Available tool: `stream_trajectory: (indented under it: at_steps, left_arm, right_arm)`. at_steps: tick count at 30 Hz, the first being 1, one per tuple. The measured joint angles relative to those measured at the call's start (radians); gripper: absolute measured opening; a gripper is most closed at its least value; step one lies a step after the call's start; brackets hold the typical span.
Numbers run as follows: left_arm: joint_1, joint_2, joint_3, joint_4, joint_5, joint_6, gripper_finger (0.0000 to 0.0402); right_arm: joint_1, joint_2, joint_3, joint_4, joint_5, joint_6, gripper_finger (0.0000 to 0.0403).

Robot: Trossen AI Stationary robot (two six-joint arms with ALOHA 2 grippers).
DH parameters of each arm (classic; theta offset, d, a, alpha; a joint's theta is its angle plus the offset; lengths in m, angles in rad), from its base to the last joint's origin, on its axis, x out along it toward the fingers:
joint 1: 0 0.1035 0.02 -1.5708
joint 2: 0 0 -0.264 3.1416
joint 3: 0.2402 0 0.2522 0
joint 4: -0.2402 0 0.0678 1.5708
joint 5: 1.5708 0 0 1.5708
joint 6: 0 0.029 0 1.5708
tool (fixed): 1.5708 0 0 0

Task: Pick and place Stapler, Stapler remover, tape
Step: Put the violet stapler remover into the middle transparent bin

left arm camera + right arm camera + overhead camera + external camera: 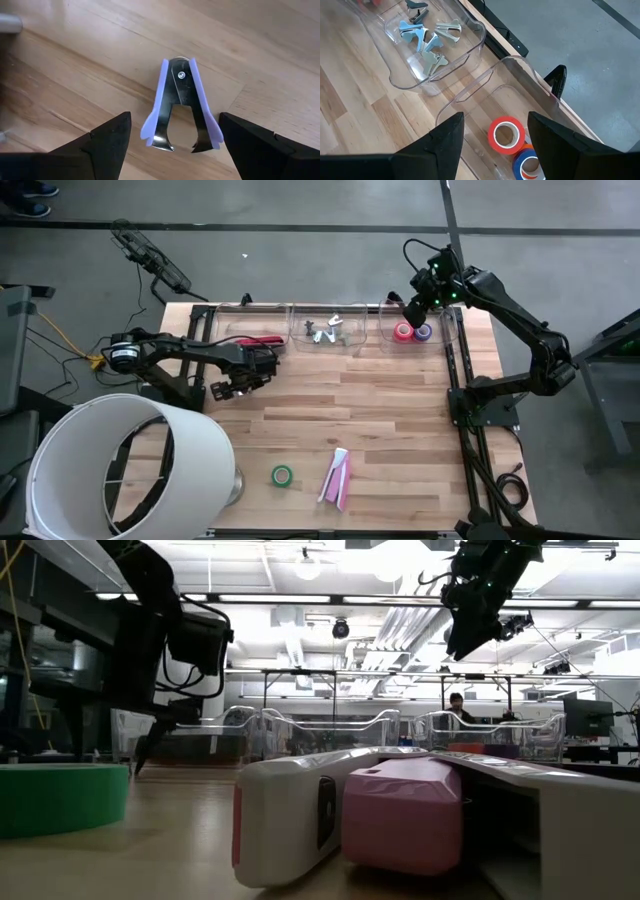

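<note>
A lilac staple remover (180, 107) lies flat on the wooden table, its claws toward my left gripper (175, 150). That gripper (235, 385) points down over it, open, one finger on either side and clear of it. A pink-and-white stapler (337, 478) and a green tape roll (282, 475) lie near the front edge. My right gripper (415, 305) hangs open and empty above the far right bin (452, 330). A red-orange tape roll (506, 134) and a blue one (527, 165) lie in that bin.
Three clear bins line the far edge: the left one (228, 330) holds a red stapler, the middle one (470, 47) several staple removers. A large white cylinder (120, 465) covers the front left corner. Bare wood lies in the table's middle.
</note>
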Motion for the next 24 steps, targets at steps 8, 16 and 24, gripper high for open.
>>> stream_trajectory:
  at_steps: [8,16,24]
  left_arm:
    - [0.000,0.001,0.000,-0.002,-0.001,0.018,0.0302]
    - [0.000,0.002,0.000,-0.003,-0.001,0.025,0.0302]
    - [0.000,0.003,0.000,0.007,-0.002,0.039,0.0256]
  right_arm:
    - [0.000,0.000,0.000,0.000,0.001,0.000,0.0211]
    - [0.000,0.000,0.000,0.001,0.001,0.000,0.0211]
    - [0.000,0.000,0.000,0.001,0.001,0.007,0.0211]
